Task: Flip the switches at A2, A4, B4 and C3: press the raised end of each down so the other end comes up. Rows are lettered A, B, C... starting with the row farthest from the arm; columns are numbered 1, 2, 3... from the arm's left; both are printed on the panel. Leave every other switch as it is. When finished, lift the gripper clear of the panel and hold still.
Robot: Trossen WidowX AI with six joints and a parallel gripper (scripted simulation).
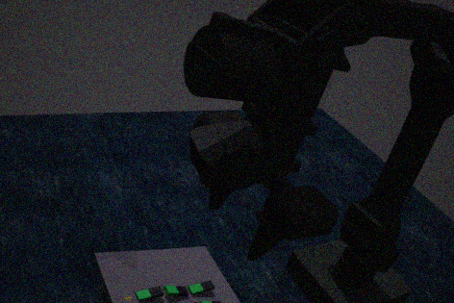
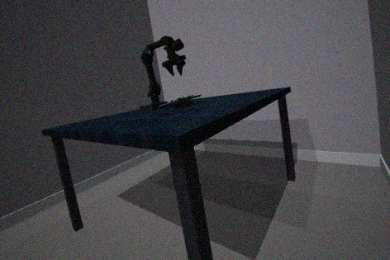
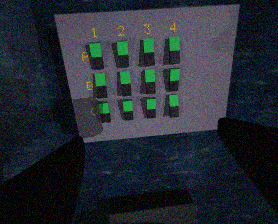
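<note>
The pale panel [image 1: 159, 262] [image 3: 207, 65] lies on the table, with three rows of four switches. In the wrist view, switches A2 [image 3: 122, 48], A4 [image 3: 174, 44], B4 [image 3: 174, 75] and C3 [image 3: 151, 104] each show a green half on the side away from the arm and a dark half nearer it; the others look alike. Which ends are raised is hard to tell in the dim, grainy picture. My gripper [image 1: 233, 233] [image 2: 176, 74] [image 3: 152, 134] is open and empty, well above the table on the arm's side of the panel's switches. The top view cuts off most switches.
The dark blue table [image 1: 72, 189] [image 2: 124, 125] bears the panel and the arm's base [image 2: 154, 106]. A grey shadow [image 3: 87, 117] covers the panel's near left corner beside C1. A dark block with a paler face [image 3: 150, 212] shows at the bottom of the wrist view.
</note>
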